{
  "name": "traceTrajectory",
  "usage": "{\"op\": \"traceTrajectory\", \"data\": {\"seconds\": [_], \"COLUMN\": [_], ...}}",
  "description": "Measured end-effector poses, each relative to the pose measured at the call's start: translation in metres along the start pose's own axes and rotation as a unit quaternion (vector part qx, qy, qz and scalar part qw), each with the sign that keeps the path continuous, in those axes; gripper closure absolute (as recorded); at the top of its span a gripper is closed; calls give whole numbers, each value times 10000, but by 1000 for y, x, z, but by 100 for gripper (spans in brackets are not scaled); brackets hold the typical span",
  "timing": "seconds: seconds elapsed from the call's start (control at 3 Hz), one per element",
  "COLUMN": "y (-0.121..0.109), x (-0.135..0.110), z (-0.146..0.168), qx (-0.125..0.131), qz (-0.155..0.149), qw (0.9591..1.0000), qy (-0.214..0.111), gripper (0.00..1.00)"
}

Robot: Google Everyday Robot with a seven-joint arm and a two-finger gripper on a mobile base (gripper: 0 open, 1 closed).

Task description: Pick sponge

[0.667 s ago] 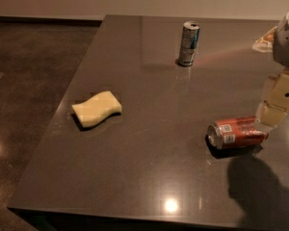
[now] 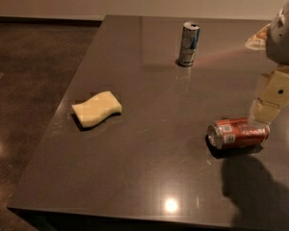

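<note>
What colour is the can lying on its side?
The lying can is red, per the camera view; the gripper hangs by its base end.

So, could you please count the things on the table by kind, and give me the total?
Cans: 2, the silver can standing upright and the red can lying on its side
Sponges: 1, the sponge, pale yellow
Unclear: 0
Total: 3
The gripper hangs at the right, just above the red can, far from the sponge.
</note>
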State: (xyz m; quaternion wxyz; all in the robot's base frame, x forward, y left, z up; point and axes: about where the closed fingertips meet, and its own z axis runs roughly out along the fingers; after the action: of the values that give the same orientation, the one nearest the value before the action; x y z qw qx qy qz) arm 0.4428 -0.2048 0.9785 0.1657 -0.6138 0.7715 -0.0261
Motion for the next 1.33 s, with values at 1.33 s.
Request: {"op": "traceTrajectory", "data": {"seconds": [1.33], "y": [16], "x": [-167], "z": [108], "qx": [-865], "qz": [-1252], "qw": [9873], "qy": [-465], "gripper": [0]}}
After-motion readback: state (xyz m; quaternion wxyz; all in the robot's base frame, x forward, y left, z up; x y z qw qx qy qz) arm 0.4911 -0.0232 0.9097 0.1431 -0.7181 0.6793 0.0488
